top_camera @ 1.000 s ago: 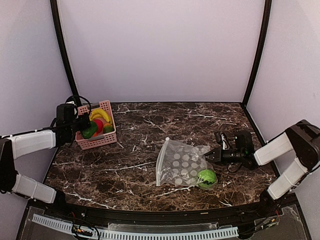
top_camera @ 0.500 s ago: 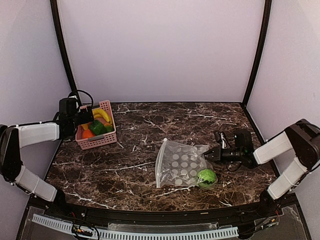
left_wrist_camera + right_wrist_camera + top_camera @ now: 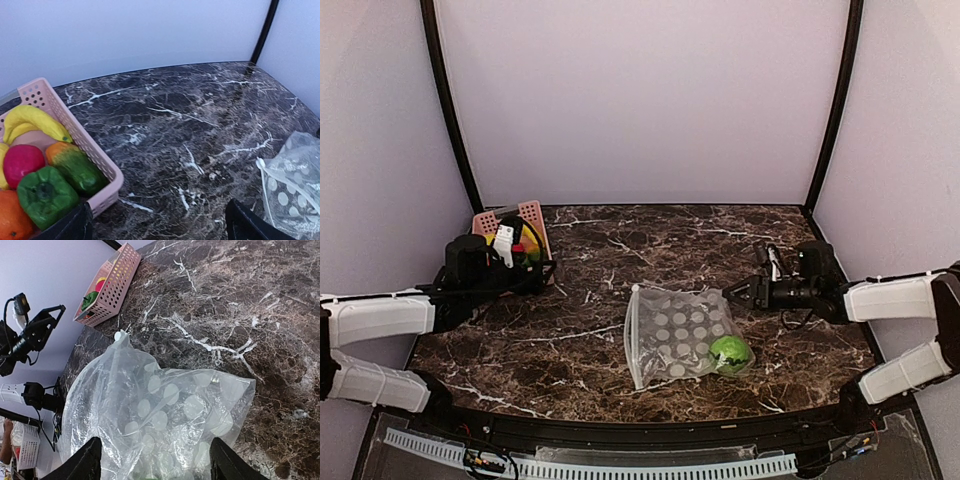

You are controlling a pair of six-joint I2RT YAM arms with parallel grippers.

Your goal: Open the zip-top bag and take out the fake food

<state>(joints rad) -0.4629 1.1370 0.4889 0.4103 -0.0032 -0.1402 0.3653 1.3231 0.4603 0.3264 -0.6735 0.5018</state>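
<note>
The zip-top bag [image 3: 678,335] lies flat mid-table, clear with pale dots, its white zip strip along the left edge. One piece of fake food, a bright green ball [image 3: 730,353], sits inside its near right corner. My right gripper [image 3: 742,291] hovers open just beyond the bag's far right corner; in the right wrist view the crumpled bag [image 3: 160,410] fills the space ahead of that gripper [image 3: 157,462], ungripped. My left gripper [image 3: 542,270] is open and empty beside the pink basket [image 3: 92,150], which holds a banana [image 3: 35,120], a red ball [image 3: 22,162] and a green pepper [image 3: 45,192].
The pink basket [image 3: 525,215] stands at the back left, partly hidden behind my left wrist. Dark frame posts [image 3: 830,110] and pale walls enclose the marble table [image 3: 640,250]. The bag's zip end [image 3: 262,165] shows at the right of the left wrist view.
My right gripper has opened, let go of the bag and drawn back; the bag has settled flatter. My left arm has swung away from over the basket toward the table's middle.
</note>
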